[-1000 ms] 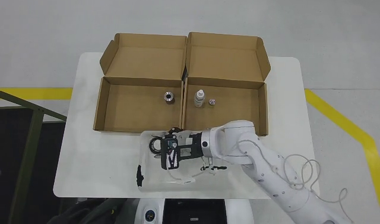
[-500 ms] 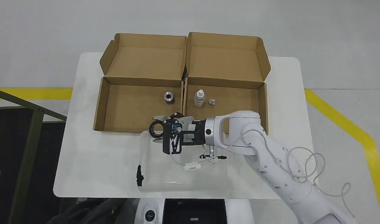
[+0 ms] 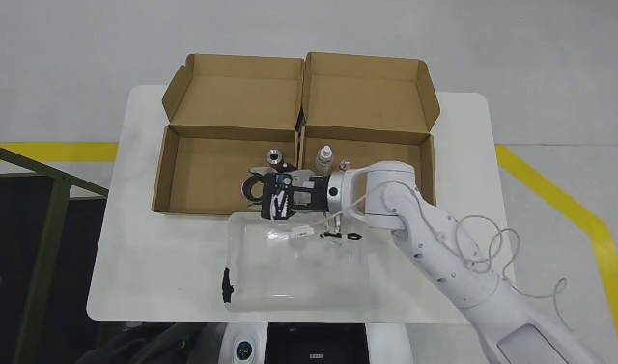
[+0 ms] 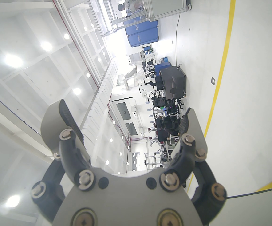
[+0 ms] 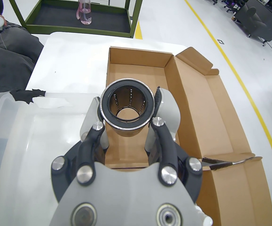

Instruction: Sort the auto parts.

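My right gripper (image 3: 259, 188) is shut on a cylindrical bearing (image 3: 253, 186) with a dark rim and a hollow bore. It holds the bearing above the near wall of the left cardboard box (image 3: 198, 176). In the right wrist view the bearing (image 5: 127, 118) sits upright between the fingers (image 5: 167, 109), over the left cardboard box's floor (image 5: 136, 74). A small metal part (image 3: 274, 156) lies in that box. The right cardboard box (image 3: 386, 176) holds a white bottle (image 3: 324, 158) and a small part (image 3: 345, 165). My left gripper (image 4: 126, 116) is open, aimed up into the room, with nothing between its fingers.
A clear plastic bin (image 3: 280, 272) stands at the table's near edge, empty. Black tape (image 5: 26, 94) marks one bin corner. Both box lids stand open at the back.
My right gripper has carried the bearing away from over the clear bin toward the far side, up to the left box's near wall.
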Robot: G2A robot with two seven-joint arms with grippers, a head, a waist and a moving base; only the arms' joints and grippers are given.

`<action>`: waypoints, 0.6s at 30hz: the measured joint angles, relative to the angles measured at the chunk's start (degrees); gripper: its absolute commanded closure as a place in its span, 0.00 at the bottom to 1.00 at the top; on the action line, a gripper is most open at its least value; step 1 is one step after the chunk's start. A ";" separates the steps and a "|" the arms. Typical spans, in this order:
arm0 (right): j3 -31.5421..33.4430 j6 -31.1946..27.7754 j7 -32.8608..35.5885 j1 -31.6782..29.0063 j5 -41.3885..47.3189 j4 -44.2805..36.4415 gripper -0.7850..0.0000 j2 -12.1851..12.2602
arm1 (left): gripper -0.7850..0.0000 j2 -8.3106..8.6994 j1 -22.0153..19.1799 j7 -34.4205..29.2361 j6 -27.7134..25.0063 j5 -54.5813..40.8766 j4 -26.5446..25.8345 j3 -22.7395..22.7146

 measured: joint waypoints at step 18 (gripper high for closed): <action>-6.02 2.76 2.43 7.78 1.44 14.26 1.00 -3.24 | 0.00 0.00 0.00 0.00 0.00 0.00 0.00 0.00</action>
